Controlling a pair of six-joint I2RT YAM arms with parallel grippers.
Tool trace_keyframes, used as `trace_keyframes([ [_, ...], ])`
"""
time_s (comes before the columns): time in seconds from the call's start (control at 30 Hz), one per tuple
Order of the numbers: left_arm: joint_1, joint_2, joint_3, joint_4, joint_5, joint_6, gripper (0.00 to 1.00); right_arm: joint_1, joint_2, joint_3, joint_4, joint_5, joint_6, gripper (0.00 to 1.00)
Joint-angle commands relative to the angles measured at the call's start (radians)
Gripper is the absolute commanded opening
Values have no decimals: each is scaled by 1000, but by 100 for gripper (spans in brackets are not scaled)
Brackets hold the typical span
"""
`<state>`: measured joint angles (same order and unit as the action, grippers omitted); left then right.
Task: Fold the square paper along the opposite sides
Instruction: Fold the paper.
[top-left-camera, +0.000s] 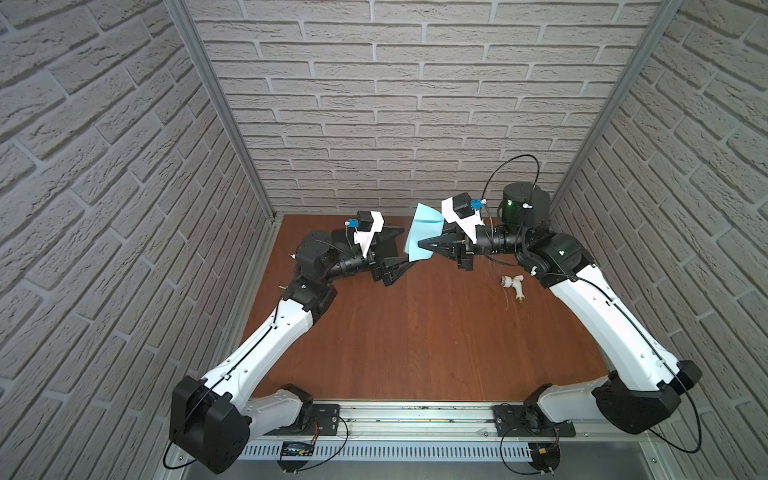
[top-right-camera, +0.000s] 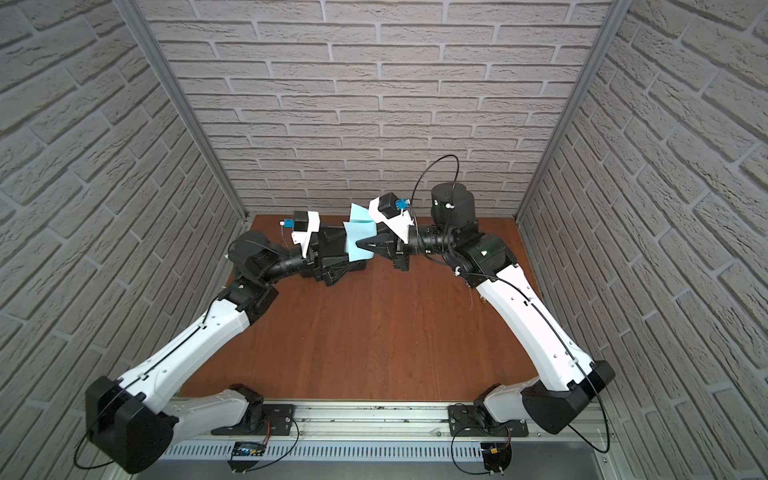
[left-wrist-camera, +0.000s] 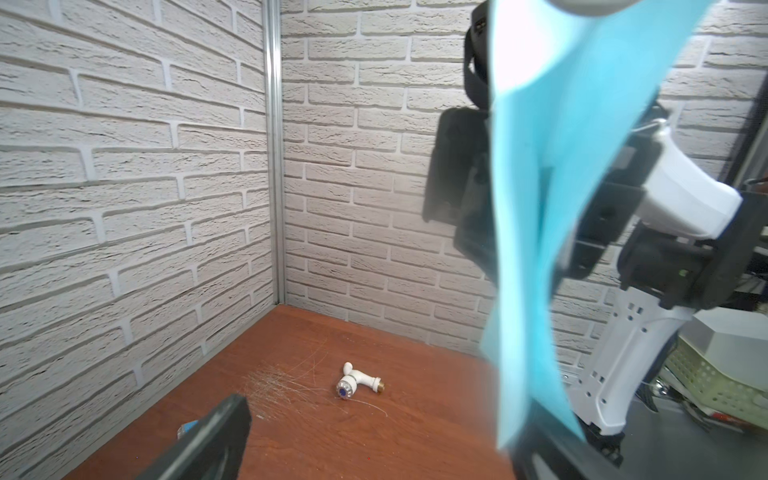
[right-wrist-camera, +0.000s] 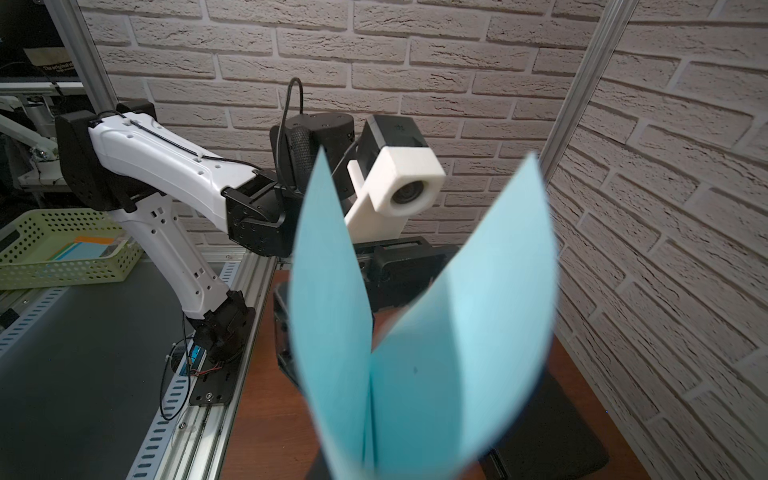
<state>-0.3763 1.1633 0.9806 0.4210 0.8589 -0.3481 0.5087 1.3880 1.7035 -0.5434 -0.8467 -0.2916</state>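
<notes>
While square paper (top-left-camera: 424, 224) is held aloft over far middle of surface (top-left-camera: 415, 332), it is pinched low by closed right hand (top-left-camera: 420, 242). Sheet is stood upright, bent into V, flaps spread apart. Left hand (top-left-camera: 402, 247) is kept wide open just beside free edge, nothing gripped; contact cannot be told. Left hand judged nearer for pressing flaps together.

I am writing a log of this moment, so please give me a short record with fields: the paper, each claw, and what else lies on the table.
paper: light blue square paper, held above the table, bent into a V, not pressed flat
right claw: shut on the paper near its bend
left claw: open, at the paper's edge, not gripping
other: white tap fitting, lying on the table near the right arm
</notes>
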Motion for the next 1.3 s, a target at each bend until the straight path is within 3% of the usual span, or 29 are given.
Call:
trace_keyframes([
  [0.0, -10, -38, 36, -104, 110, 88, 98, -2, 5, 24, 9, 15, -13, 10],
  [0.17, -12, -70, 21, -159, 100, 134, 98, -1, 12, 31, 10, 19, -9, 10],
  [0.77, -47, 0, 86, -52, -25, 123, 98, 3, 13, -17, 11, -15, 2, 10],
  [0.87, -52, 8, 95, -51, -26, 124, 92, 3, 15, -18, 9, -15, -1, 10],
  [1.27, -58, 13, 112, -72, -1, 129, 50, 4, 19, -19, 5, -14, -1, 10],
])
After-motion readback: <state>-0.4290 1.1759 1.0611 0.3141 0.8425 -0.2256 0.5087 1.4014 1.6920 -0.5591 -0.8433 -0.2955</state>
